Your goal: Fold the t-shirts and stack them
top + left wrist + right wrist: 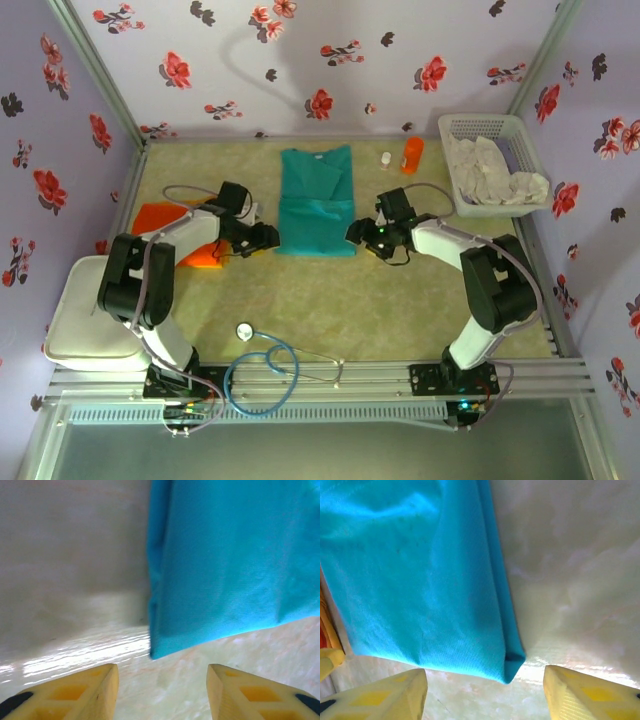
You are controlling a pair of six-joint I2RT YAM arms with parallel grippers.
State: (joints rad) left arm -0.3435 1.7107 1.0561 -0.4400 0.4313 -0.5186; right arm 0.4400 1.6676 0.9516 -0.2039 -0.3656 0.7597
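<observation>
The teal-green t-shirt lies folded into a long strip at the middle of the table. Its near left corner lies just ahead of my left gripper, which stands open over bare table. Its near right corner lies just ahead of my right gripper, also open and holding nothing. In the top view, the left gripper and the right gripper flank the shirt's near edge. The bright orange t-shirt lies folded flat at the left, partly under the left arm.
A white basket of pale cloths stands at the back right. An orange bottle and a small vial stand behind the shirt. A stethoscope lies near the front edge. A white bin sits at the left.
</observation>
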